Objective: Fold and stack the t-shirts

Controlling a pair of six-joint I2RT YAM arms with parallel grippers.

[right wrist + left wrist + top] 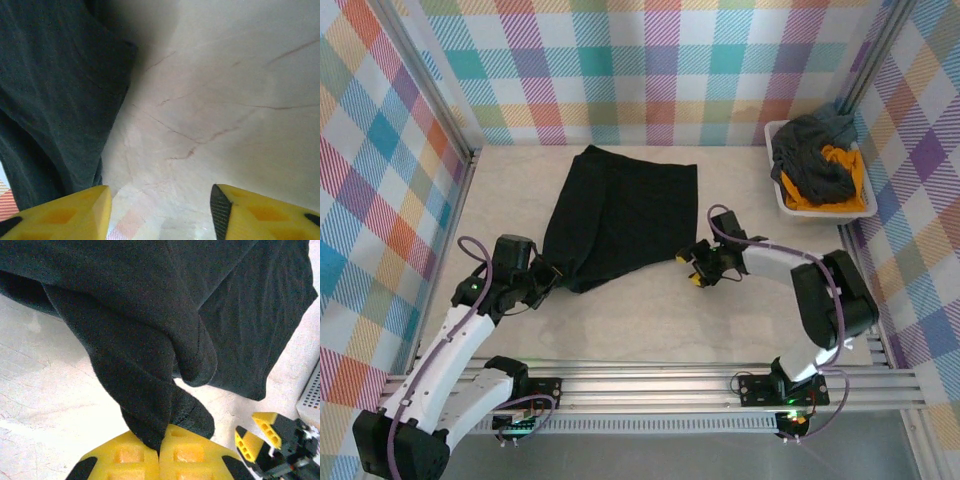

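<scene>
Left to right: the left gripper [159,441] is clamped on the near-left corner of the black t-shirt [620,215], which lies mid-table. I'd lift that corner gently and evenly. The right gripper [160,195] stands partly open, empty, just beside the near-right edge, and ought to pinch it first. More t-shirts [817,170] sit in the tub [825,213].

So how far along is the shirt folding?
No stack yet. The black shirt lies spread on the table, perhaps partly folded. In hand: the left hand is shut on its near corner, the right hand open beside its near right edge. Left: finishing that fold, then the grey shirt and orange shirt, bunched in the tub.
</scene>
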